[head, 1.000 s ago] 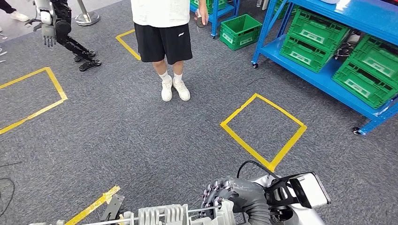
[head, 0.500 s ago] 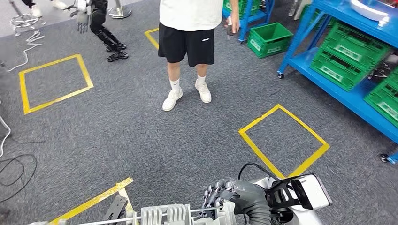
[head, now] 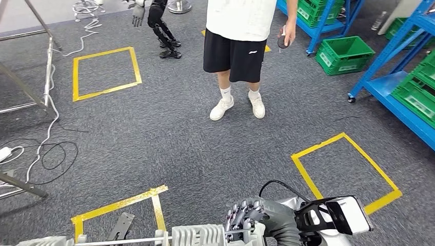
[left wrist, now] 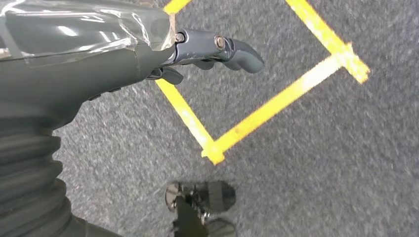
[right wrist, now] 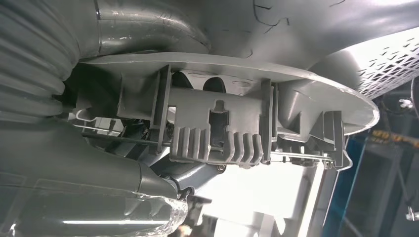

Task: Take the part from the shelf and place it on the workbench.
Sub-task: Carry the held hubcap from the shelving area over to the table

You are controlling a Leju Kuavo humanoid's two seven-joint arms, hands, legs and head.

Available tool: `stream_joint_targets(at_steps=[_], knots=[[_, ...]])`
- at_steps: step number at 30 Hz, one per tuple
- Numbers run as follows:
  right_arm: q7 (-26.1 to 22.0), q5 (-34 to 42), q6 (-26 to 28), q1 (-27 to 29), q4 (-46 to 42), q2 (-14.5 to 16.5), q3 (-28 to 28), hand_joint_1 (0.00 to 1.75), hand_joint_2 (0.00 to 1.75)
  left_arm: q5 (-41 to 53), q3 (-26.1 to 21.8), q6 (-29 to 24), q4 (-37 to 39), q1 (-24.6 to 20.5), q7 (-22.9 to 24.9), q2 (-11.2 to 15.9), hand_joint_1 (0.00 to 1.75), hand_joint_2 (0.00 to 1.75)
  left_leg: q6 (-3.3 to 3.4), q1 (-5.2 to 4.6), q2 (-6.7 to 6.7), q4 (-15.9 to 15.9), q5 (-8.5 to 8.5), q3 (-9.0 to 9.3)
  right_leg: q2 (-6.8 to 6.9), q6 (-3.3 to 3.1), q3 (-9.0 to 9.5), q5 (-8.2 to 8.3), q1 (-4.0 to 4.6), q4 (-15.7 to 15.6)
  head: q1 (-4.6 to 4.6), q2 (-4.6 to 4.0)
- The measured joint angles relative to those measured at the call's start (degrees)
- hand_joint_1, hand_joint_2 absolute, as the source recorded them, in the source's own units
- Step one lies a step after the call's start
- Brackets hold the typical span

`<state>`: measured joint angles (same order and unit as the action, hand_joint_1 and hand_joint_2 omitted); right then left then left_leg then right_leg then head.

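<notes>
Ribbed grey plastic part carried across the carpet.
It is gripped by the right robot hand, left robot hand empty; the person at 12 o'clock could be struck.

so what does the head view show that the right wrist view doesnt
Head view alone: a person in black shorts standing on the grey carpet, yellow tape squares, green crates by blue shelving, cables. Right wrist view alone: the part's underside close up, with ribs, slots and a thin metal rod. Both: the right robot hand holding the grey plastic part.
</notes>
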<state>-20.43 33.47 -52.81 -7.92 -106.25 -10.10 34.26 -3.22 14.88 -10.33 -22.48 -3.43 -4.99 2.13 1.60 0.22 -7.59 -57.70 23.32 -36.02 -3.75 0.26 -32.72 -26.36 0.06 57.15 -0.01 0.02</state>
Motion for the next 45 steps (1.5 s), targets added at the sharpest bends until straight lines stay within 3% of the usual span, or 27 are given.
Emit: stream_joint_targets(at_steps=[1,3,5,7,8,9,11,13,14,16,18,19,21,23,24,25,27,29,32,34,36,38,39,40,42,44,45], knots=[[-0.06,0.07,-0.02,-0.14,0.01,0.17,0.01,1.75,1.75,0.15,-0.01,0.04,-0.07,0.07,0.05,0.10,0.00,1.75,-0.24,0.05,-0.29,-0.04,0.02,-0.12,0.61,-0.25,0.18,0.12,-0.19,-0.19,-0.03,0.00],[-0.26,0.25,-0.03,-0.37,0.01,0.56,0.02,1.75,1.75,0.41,-0.03,-0.10,-0.27,0.20,0.28,0.32,0.00,1.75,-0.84,-0.05,1.91,-1.83,1.21,-1.08,1.76,-0.83,0.72,0.27,-0.52,-0.70,-0.11,0.00],[-0.68,0.61,-0.06,-0.35,0.02,0.84,0.03,1.75,1.75,0.65,-0.08,-0.42,-0.62,0.17,0.65,0.50,0.00,1.75,-1.52,0.04,5.60,-8.10,4.45,-4.14,3.03,-1.36,1.15,0.10,-0.47,-0.93,-0.22,0.00],[-1.05,0.94,-0.13,-0.17,0.13,0.93,0.03,1.75,1.75,0.83,-0.10,-0.65,-0.91,0.18,1.04,0.61,0.00,1.75,-2.11,0.48,6.91,-15.25,7.09,-7.79,4.36,-1.63,1.28,-0.12,-0.29,-0.90,-0.25,0.00],[-1.20,1.01,-0.21,-0.08,0.22,0.93,0.03,1.75,1.75,0.98,-0.10,-0.72,-1.01,0.27,1.25,0.64,0.00,1.75,-2.31,0.67,7.09,-16.52,7.09,-8.53,4.97,-1.64,1.32,-0.21,-0.27,-0.89,-0.26,0.00],[-1.43,1.03,-0.35,0.03,0.31,0.94,0.03,1.75,1.75,1.13,-0.11,-0.79,-1.12,0.36,1.48,0.70,0.00,1.75,-2.45,0.82,7.33,-15.34,6.01,-7.98,5.55,-1.58,1.41,-0.33,-0.28,-0.88,-0.27,0.00],[-2.00,0.86,-0.68,0.24,0.40,0.98,-0.01,1.75,1.75,1.44,-0.16,-0.98,-1.39,0.46,1.90,0.92,0.00,1.75,-2.48,0.94,8.92,-7.74,2.58,-3.88,6.61,-1.23,1.81,-0.71,-0.22,-0.88,-0.27,0.00],[-2.57,0.53,-1.03,0.43,0.41,1.04,-0.13,1.75,1.75,1.46,-0.39,-1.45,-1.74,0.42,2.13,1.07,0.00,1.75,-1.97,0.65,10.44,-1.54,0.78,-0.30,7.55,-0.69,2.15,-1.17,0.25,-0.83,-0.20,0.00],[-2.83,0.43,-1.21,0.53,0.40,1.08,-0.21,1.75,1.75,1.36,-0.63,-1.83,-1.90,0.45,2.14,1.09,0.00,1.75,-1.60,0.43,10.62,-0.44,0.72,0.34,7.99,-0.44,2.23,-1.31,0.47,-0.83,-0.14,0.00],[-3.15,0.70,-1.49,0.65,0.40,1.14,-0.43,1.75,1.75,0.93,-1.25,-2.63,-2.10,0.74,1.96,1.09,0.00,1.75,-0.83,0.18,9.53,-0.24,0.61,0.39,8.81,0.04,2.30,-1.50,0.56,-0.86,-0.07,0.00],[-3.00,1.93,-1.58,0.55,0.50,1.27,-0.56,1.75,1.75,0.45,-1.96,-3.20,-2.42,1.22,1.61,1.09,0.00,1.75,-0.11,0.33,8.45,0.15,0.35,0.52,7.80,0.38,1.58,-2.54,0.27,0.70,-0.03,0.00],[-2.86,2.72,-1.62,0.48,0.60,1.36,-0.58,1.75,1.75,0.33,-2.32,-3.34,-2.63,1.37,1.46,1.09,0.00,1.75,0.23,0.46,7.93,0.33,0.23,0.62,6.69,0.36,0.39,-3.73,0.09,3.16,0.00,0.00],[-2.74,3.77,-1.76,0.43,0.95,1.55,-0.58,1.75,1.75,0.24,-2.86,-3.45,-2.90,1.53,1.32,1.09,0.00,1.75,0.63,0.48,6.78,0.38,0.17,0.59,4.75,0.02,-3.64,-6.82,-0.19,11.18,0.01,0.00],[-2.90,3.91,-1.95,0.60,1.31,1.74,-0.60,1.75,1.75,0.40,-3.11,-3.49,-2.92,1.81,1.31,1.08,0.00,1.75,0.71,0.39,5.44,0.37,0.16,0.55,4.23,0.19,-6.89,-8.26,-0.33,17.00,-0.01,0.00],[-3.09,3.77,-2.06,0.77,1.41,1.84,-0.63,1.75,1.75,0.56,-3.18,-3.53,-2.91,2.02,1.32,1.03,0.00,1.75,0.71,0.36,4.68,0.35,0.15,0.56,4.07,0.56,-6.98,-7.62,-0.39,16.60,-0.01,0.00],[-3.37,3.52,-2.21,1.00,1.44,1.94,-0.71,1.75,1.75,0.81,-3.23,-3.60,-2.90,2.22,1.37,0.96,0.00,1.75,0.69,0.35,3.93,0.32,0.13,0.59,3.79,0.99,-5.86,-6.16,-0.46,13.78,-0.01,0.00],[-3.98,2.80,-2.62,1.63,1.42,2.10,-1.07,1.75,1.75,1.46,-3.25,-3.77,-2.88,2.48,1.55,0.68,0.00,1.75,0.48,0.27,2.45,0.16,0.09,0.57,1.91,1.48,-2.04,-2.60,-0.59,5.22,-0.02,0.00],[-4.51,2.16,-2.99,2.45,1.31,2.14,-1.60,1.75,1.75,2.19,-3.23,-3.85,-2.87,2.58,1.86,0.49,0.00,1.75,0.01,0.14,1.28,0.02,0.05,0.37,0.49,1.00,0.02,-0.83,-0.56,0.66,-0.06,0.00],[-5.07,1.58,-3.15,3.34,1.20,2.10,-2.22,1.75,1.75,3.09,-3.05,-3.52,-2.81,2.80,2.53,0.52,0.00,1.75,-0.93,0.31,0.47,-0.07,0.01,-0.13,1.50,-0.23,0.51,-0.36,-0.43,0.11,-0.09,0.00],[-5.22,1.40,-3.15,3.61,1.17,2.09,-2.49,1.75,1.75,3.49,-2.77,-3.09,-2.74,2.69,2.84,0.59,0.00,1.75,-1.41,0.28,2.82,-2.86,1.79,-1.54,2.54,-0.97,0.84,-0.12,-0.57,-0.24,-0.19,0.00],[-5.27,1.33,-3.08,3.95,1.17,2.03,-2.68,1.75,1.75,3.80,-2.47,-2.45,-2.70,2.17,3.13,0.64,0.00,1.75,-1.74,0.30,5.95,-9.97,5.43,-4.87,3.75,-1.46,0.95,-0.21,-0.33,-0.31,-0.27,0.00],[-5.28,1.21,-3.01,4.15,1.22,1.92,-2.77,1.75,1.75,4.11,-2.18,-1.79,-2.57,1.67,3.44,0.60,0.00,1.75,-1.93,0.44,7.01,-16.20,7.57,-7.83,5.10,-1.67,0.96,-0.36,0.01,-0.30,-0.27,0.00],[-5.28,1.13,-2.99,4.17,1.25,1.86,-2.79,1.75,1.75,4.22,-1.99,-1.50,-2.44,1.51,3.58,0.56,0.00,1.75,-1.92,0.46,7.23,-16.52,7.21,-7.91,5.73,-1.74,0.99,-0.43,0.12,-0.29,-0.28,0.00],[-5.28,1.05,-2.98,4.16,1.27,1.80,-2.80,1.75,1.75,4.29,-1.79,-1.25,-2.27,1.37,3.68,0.53,0.00,1.75,-1.81,0.45,7.52,-14.43,5.90,-6.74,6.32,-1.79,1.06,-0.50,0.23,-0.29,-0.28,0.00],[-5.23,0.84,-2.97,4.14,1.27,1.69,-2.81,1.75,1.75,4.14,-1.49,-0.92,-1.79,0.91,3.79,0.51,0.00,1.75,-1.21,0.15,9.28,-6.39,2.82,-2.26,7.38,-1.72,1.24,-0.71,0.55,-0.29,-0.28,0.00],[-4.93,0.66,-2.96,4.08,1.27,1.57,-2.82,1.75,1.75,3.76,-1.37,-0.77,-1.18,0.25,3.58,0.37,0.00,1.75,-0.44,-0.36,10.72,-1.19,1.59,0.48,8.33,-1.41,1.30,-0.96,0.98,-0.25,-0.24,0.00],[-4.56,0.66,-2.94,4.04,1.27,1.52,-2.82,1.75,1.75,3.48,-1.35,-0.74,-0.81,0.00,3.34,0.26,0.00,1.75,-0.15,-0.59,10.73,-0.65,1.73,0.63,8.81,-1.21,1.30,-1.05,1.11,-0.26,-0.22,0.00]])
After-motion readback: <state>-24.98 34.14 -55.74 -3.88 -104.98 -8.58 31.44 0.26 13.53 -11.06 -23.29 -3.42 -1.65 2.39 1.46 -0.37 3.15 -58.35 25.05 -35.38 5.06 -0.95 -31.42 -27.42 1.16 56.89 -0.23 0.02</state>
